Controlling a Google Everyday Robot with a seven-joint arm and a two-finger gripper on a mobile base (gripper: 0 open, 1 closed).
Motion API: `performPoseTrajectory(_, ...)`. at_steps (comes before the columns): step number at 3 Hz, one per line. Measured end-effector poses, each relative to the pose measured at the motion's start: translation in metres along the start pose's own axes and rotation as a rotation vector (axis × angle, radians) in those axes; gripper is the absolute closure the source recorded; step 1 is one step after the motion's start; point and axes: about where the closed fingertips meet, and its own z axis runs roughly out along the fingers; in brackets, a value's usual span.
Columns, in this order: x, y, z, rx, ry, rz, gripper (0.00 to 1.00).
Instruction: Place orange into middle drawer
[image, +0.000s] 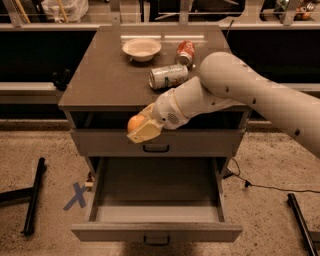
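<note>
The orange (134, 122) is a small round orange fruit held in my gripper (140, 127), whose pale fingers are shut around it. The gripper hangs in front of the grey-brown cabinet, level with the closed drawer front (156, 142), left of its handle. Below it the middle drawer (157, 231) is pulled wide open, a box-like tray with a small dark handle on its flat front. The gripper and orange are above the drawer's back left part, well clear of its floor. My white arm (235, 85) reaches in from the right.
On the cabinet top (100, 75) stand a white bowl (142, 49), a red-orange soda can (186, 51) and a green-and-silver can (168, 76) lying on its side. A blue X (76, 195) marks the floor at left, by a black bar (34, 202). A cable (265, 187) runs at right.
</note>
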Motion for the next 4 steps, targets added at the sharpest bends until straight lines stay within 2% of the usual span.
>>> performPoseTrajectory(1, 0.013, 0.003, 0.008, -0.008, -0.01, 0.012, 1.0)
performPoseTrajectory(2, 0.05, 0.009, 0.022, 0.001, -0.02, 0.049, 1.0)
performPoseTrajectory(4, 0.143, 0.009, 0.054, 0.018, -0.128, 0.122, 1.0)
